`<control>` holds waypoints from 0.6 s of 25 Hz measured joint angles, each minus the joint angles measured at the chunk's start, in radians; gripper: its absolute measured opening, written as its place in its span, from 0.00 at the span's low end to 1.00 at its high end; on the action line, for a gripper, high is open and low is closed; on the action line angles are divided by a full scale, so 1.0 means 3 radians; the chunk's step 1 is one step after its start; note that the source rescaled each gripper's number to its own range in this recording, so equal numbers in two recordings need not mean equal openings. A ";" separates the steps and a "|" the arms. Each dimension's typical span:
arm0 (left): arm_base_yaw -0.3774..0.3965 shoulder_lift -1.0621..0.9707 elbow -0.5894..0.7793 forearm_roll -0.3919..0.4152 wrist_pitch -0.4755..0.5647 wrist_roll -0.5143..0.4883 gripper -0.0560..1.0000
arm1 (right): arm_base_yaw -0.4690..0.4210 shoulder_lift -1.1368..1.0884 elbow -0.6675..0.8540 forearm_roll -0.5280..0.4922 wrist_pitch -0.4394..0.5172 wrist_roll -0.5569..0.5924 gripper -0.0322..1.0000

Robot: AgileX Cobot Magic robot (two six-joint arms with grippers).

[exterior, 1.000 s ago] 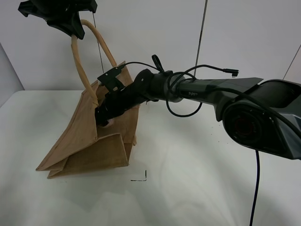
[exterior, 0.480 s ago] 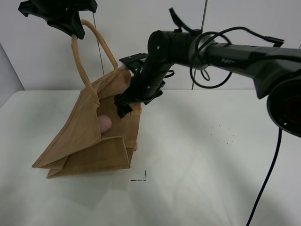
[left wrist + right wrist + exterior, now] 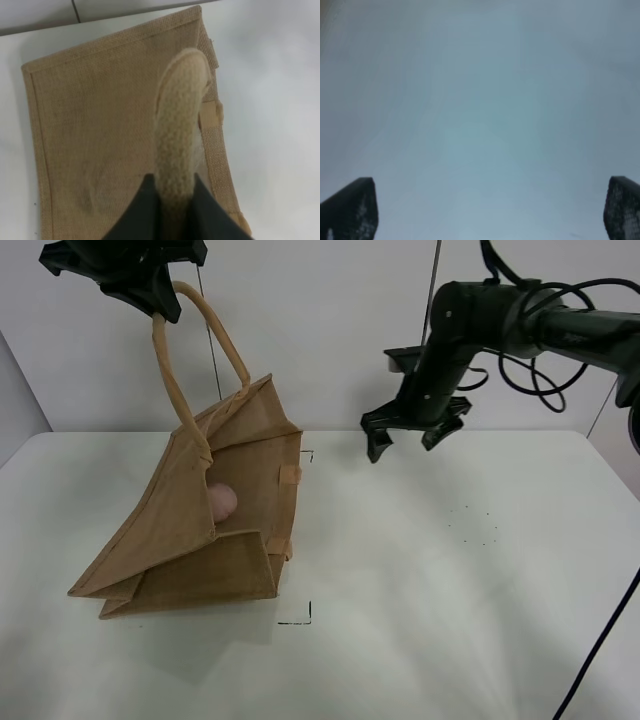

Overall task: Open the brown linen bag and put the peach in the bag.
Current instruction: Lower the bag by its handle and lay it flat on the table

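Having left the brown linen bag (image 3: 245, 475) — peach (image 3: 222, 502) inside — right gripper (image 3: 404, 446) hangs spread; left gripper (image 3: 158, 302) pinches a handle (image 3: 229, 346).

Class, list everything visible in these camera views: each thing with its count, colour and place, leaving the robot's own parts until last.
brown linen bag: one, tan-brown, on the table's left side, tilted, mouth held open.
loop handle: one, beige, raised above the bag.
peach: one, pink, inside the bag.
corner marks: two, black, on the table by the bag.
table: one, white, under everything.
left hand: one, black, top left, shut on the loop handle.
right hand: one, black, open and empty, above the table right of the bag.
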 joint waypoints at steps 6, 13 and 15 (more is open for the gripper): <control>0.0000 -0.0015 0.0000 0.0000 0.0000 0.0000 0.05 | -0.0569 0.0000 0.0000 -0.0035 0.0105 0.0063 1.00; 0.0000 -0.0015 0.0000 0.0000 0.0000 0.0003 0.05 | -0.0713 -0.0007 0.0000 -0.0018 0.0334 0.0060 1.00; 0.0000 -0.0018 0.0000 0.0000 0.0000 0.0003 0.05 | -0.0711 -0.0056 0.0012 -0.0001 0.0336 0.0063 1.00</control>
